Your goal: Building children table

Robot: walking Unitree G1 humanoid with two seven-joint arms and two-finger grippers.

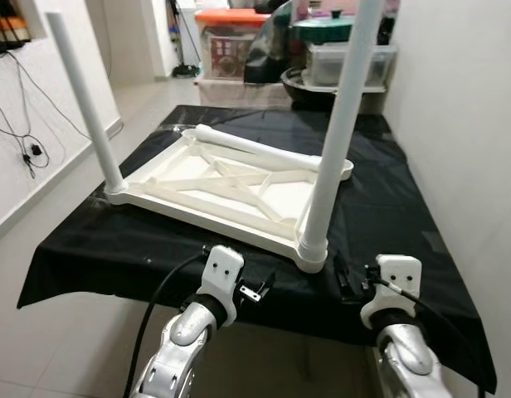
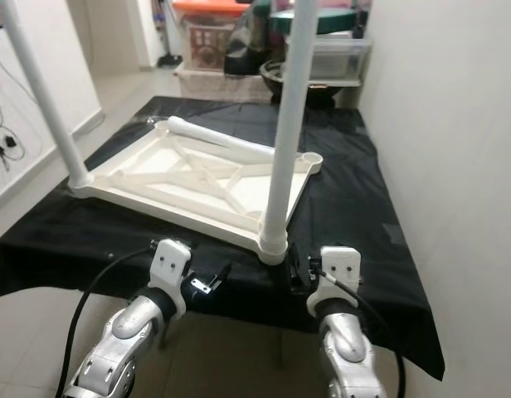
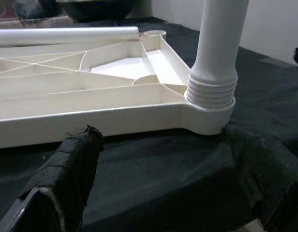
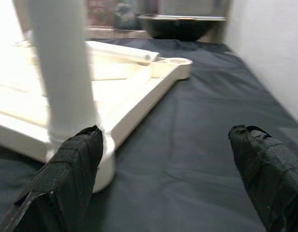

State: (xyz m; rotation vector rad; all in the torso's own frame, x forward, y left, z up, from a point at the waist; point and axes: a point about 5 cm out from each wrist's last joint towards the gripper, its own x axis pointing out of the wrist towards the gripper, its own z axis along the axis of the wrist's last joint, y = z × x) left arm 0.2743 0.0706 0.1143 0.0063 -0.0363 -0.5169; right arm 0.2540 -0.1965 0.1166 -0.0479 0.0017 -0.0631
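A white plastic children's tabletop [image 1: 231, 195] lies upside down on a desk draped in black cloth [image 1: 388, 199], two white tubular legs standing in its corners: the near-right one [image 1: 338, 124] and the near-left one [image 1: 85, 104], both cut off at the frame's top. A third loose white leg [image 1: 255, 149] rests across the far edge. The left tool [image 3: 163, 188] and right tool [image 4: 163, 179] hover at the desk's near edge, fingers spread wide, gripping nothing. Storage boxes [image 1: 347, 58] crowd the background.
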